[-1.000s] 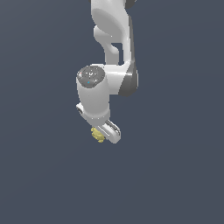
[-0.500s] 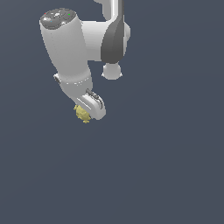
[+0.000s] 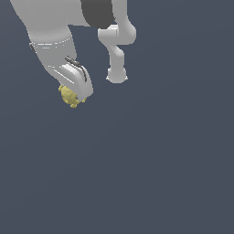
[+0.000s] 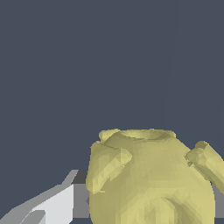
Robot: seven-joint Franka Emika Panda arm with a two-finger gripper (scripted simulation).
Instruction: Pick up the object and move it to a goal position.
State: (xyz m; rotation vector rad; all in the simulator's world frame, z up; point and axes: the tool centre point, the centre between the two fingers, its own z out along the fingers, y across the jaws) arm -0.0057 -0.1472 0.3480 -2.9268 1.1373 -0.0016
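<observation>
The backdrop [image 3: 173, 173] is a uniform dark slate-blue field on every side of the tool. No wall, floor edge, furniture or window is distinguishable. Lighting is even and diffuse. The wrist view shows the same flat slate-blue field.

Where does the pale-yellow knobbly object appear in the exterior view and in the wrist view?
Exterior view: the object sits in the upper part, toward that view's left, at the tip of the white end effector.
Wrist view: the object is large and close to the camera.
Shared landmark: the white end effector finger beside it.
</observation>
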